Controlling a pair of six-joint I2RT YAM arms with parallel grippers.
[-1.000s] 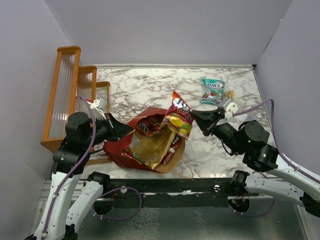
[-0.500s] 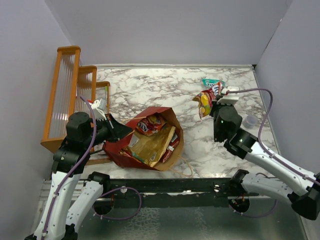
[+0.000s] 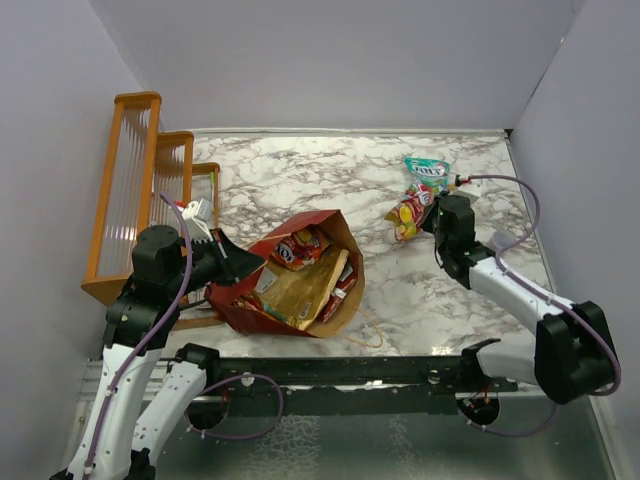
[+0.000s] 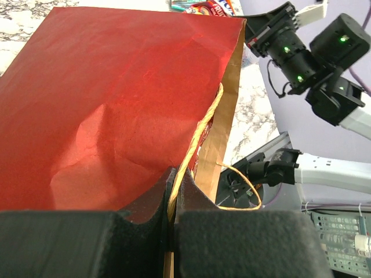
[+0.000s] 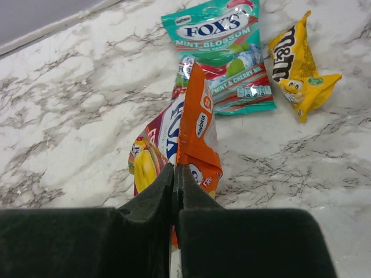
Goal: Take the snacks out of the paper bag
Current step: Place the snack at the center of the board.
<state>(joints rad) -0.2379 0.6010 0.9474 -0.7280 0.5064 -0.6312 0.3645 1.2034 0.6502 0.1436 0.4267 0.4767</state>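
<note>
The dark red paper bag [image 3: 300, 285] stands upright with its mouth open; several snack packets [image 3: 300, 250] show inside it. My left gripper [image 3: 240, 262] is shut on the bag's tan handle [image 4: 197, 139] and edge, with the bag's red side [image 4: 104, 92] in front of it. My right gripper [image 3: 425, 212] is shut on an orange and red candy packet [image 5: 188, 133], low over the marble at the back right. A teal-white mint pouch [image 5: 223, 49] and a yellow candy pack [image 5: 298, 69] lie just beyond it. The teal-white pouch also shows in the top view [image 3: 427, 170].
An orange wooden rack [image 3: 135, 190] stands at the left. Grey walls close in the marble table [image 3: 300, 180] at the back and sides. A loose handle loop [image 3: 372, 335] lies by the front edge.
My right arm carried the orange and red packet from above the bag's mouth to the back right and lowered it next to the teal-white pouch. The left gripper has stayed put.
</note>
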